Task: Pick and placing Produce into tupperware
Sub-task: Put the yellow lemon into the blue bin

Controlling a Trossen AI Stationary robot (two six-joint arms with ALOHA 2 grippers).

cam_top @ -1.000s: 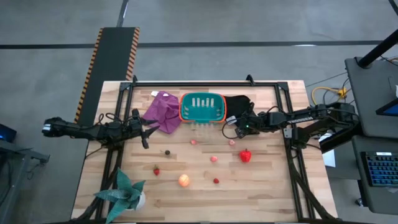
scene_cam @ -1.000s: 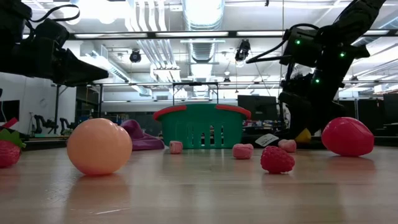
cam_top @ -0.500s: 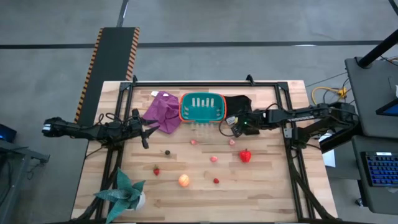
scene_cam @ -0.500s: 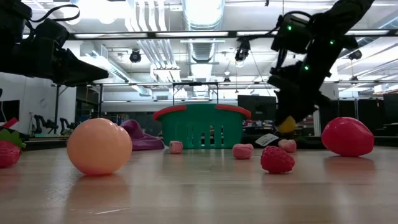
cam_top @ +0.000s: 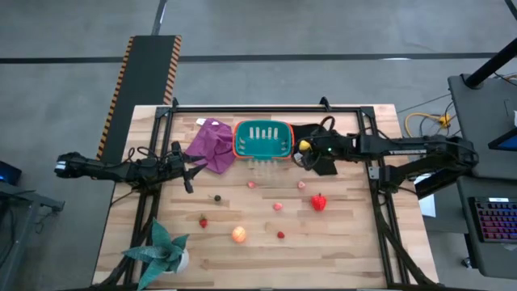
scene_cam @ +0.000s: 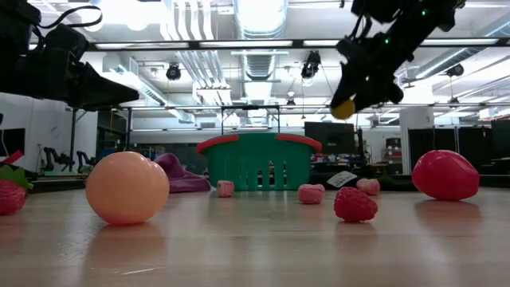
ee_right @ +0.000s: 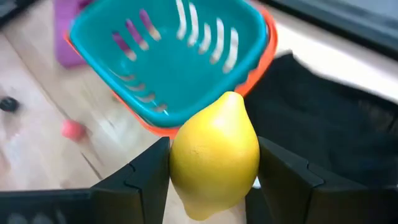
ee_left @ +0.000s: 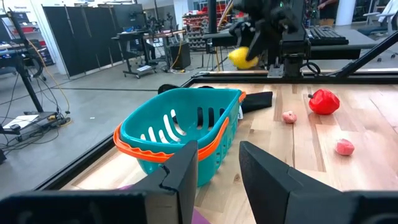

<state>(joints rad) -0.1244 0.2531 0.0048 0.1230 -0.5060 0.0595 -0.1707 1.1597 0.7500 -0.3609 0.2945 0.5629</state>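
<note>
While my right claw (cam_top: 304,148) hangs in the air right of centre in the upper half of the high view, it is clamped on the lemon (ee_right: 214,152), one finger pressed to each side of it. From the wrist, the lemon fills the gap between my fingers (ee_right: 146,171), with the tub (ee_right: 168,59) beyond it. Seen from above, the lemon (cam_top: 304,146) sits just off the tub's (cam_top: 262,139) right rim, over the edge of the black cloth (cam_top: 311,132). At table height it shows in the upper right, raised well above the tub (scene_cam: 259,159) and to the right of it.

My left claw (cam_top: 192,165) waits at the left of the high view, near the purple cloth (cam_top: 210,144); its fingers (ee_left: 186,165) stand a little apart with nothing between them.

Other produce lies on the table in the lower middle of the high view, well apart from my right claw: the red pepper (cam_top: 319,202), the orange ball (cam_top: 238,234), pink pieces (cam_top: 278,206), small red pieces (cam_top: 203,221) and a dark piece (cam_top: 217,197). A green plant (cam_top: 161,248) stands at the lower left.
</note>
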